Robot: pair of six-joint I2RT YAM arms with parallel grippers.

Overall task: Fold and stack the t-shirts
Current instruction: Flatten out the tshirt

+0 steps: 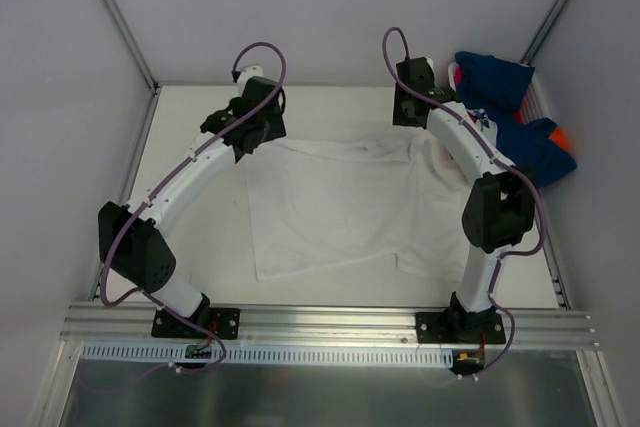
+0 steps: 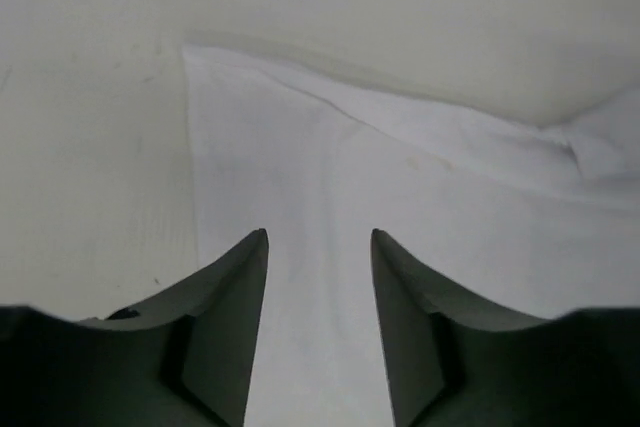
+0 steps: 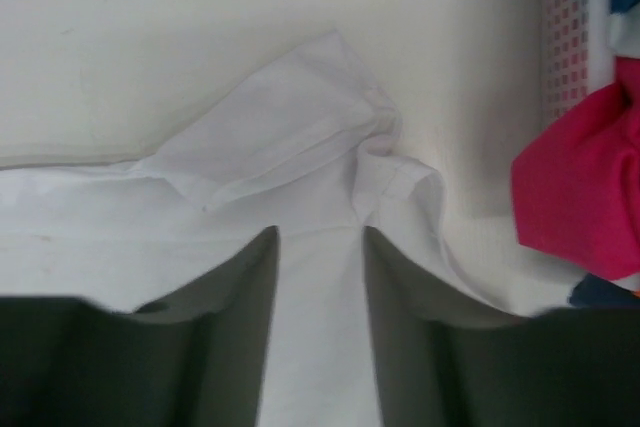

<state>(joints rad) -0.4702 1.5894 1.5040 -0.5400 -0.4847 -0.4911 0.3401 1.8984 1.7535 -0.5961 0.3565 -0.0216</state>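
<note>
A plain white t-shirt (image 1: 330, 207) lies spread flat on the table. My left gripper (image 1: 258, 135) is open above the shirt's far left corner; its fingers straddle white cloth (image 2: 330, 167) in the left wrist view, where the gripper (image 2: 318, 237) holds nothing. My right gripper (image 1: 410, 117) is open above the shirt's far right part, and in its wrist view the gripper (image 3: 318, 232) sits just short of a crumpled sleeve (image 3: 290, 132). Navy blue shirts (image 1: 500, 82) with some orange (image 1: 563, 135) are piled at the far right. A pinkish-red shirt (image 3: 580, 187) shows there too.
The pile of shirts sits in a white mesh basket (image 3: 565, 27) at the table's far right corner (image 1: 540, 97). Grey walls and metal frame posts (image 1: 115, 17) bound the table. An aluminium rail (image 1: 330, 322) runs along the near edge by the arm bases.
</note>
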